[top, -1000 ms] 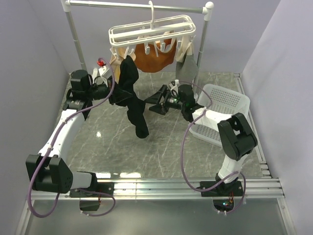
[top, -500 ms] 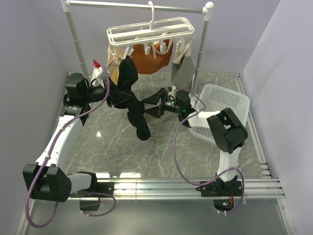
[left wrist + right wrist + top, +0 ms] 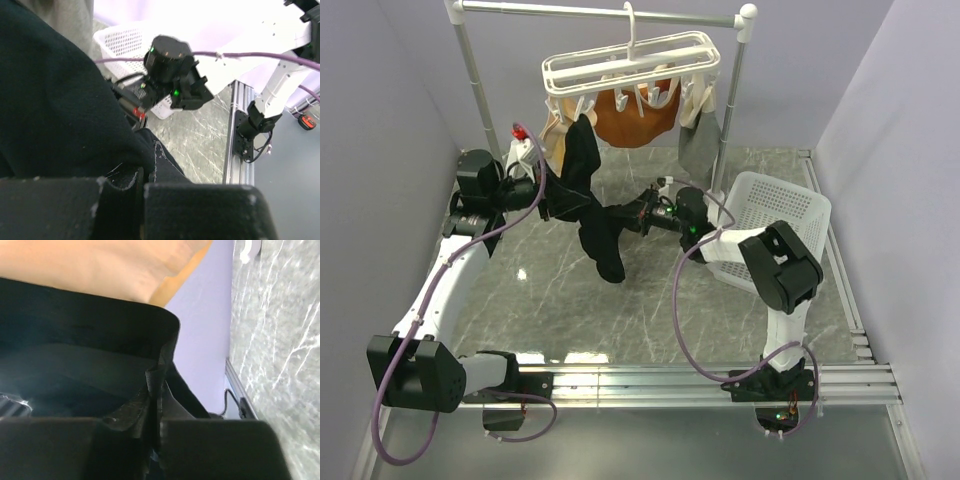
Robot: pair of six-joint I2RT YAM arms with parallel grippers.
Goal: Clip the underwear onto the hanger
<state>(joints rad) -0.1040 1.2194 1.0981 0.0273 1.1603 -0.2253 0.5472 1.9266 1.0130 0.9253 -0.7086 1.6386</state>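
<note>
Marble table point(image 3: 550, 300), orange garment point(image 3: 635, 120) behind underwear point(image 3: 590, 215)

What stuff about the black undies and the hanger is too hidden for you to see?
Top view: whether any clip of the hanger grips the underwear, too small to tell.
Top view: the fingertips of the left gripper, buried in the cloth.
Left wrist view: the hanger, blocked by the underwear.
Right wrist view: the clips, blocked by the underwear and orange cloth.
</note>
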